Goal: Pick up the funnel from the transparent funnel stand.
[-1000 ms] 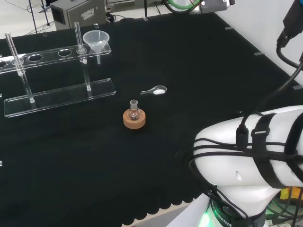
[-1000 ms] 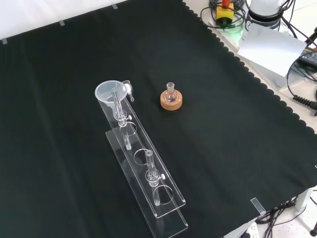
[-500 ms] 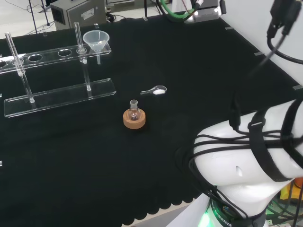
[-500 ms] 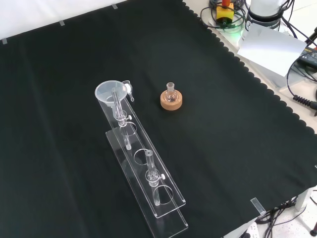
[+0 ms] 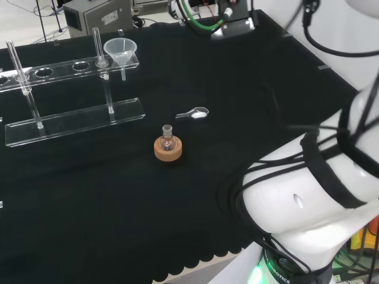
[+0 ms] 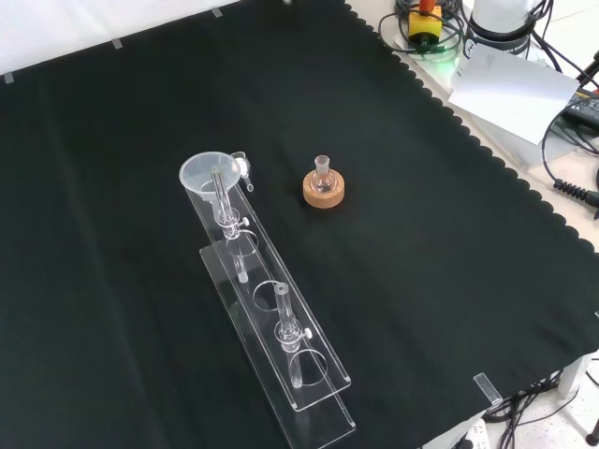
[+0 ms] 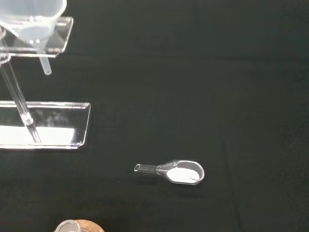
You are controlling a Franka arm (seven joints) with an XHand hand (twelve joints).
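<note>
Right now the biggest thing is the black cloth [image 6: 449,281], which covers most of the bench. In the head view the white arm [image 5: 308,201] bulges at the right side, with black cables strapped round it.

Next comes the clear stand [image 5: 74,121]. It has a flat base on the cloth and an upper shelf with round holes, held up on thin posts. In the head view it sits at the far left. In the front view it [image 6: 281,346] runs from the middle down toward the lower edge.

The funnel [image 5: 120,52] sits in the end hole of the shelf, mouth up, its spout poking down below the shelf. In the front view the funnel [image 6: 208,175] is at the top end of the stand. The wrist view shows it [image 7: 30,21] close, with the spout hanging free under the shelf.

A small flask [image 5: 167,137] stands upright in a cork ring [image 5: 168,148], well apart from the stand.

A little clear scoop [image 7: 176,172] lies on the cloth with what may be white powder in its bowl.

I cannot tell how the hand is set.
</note>
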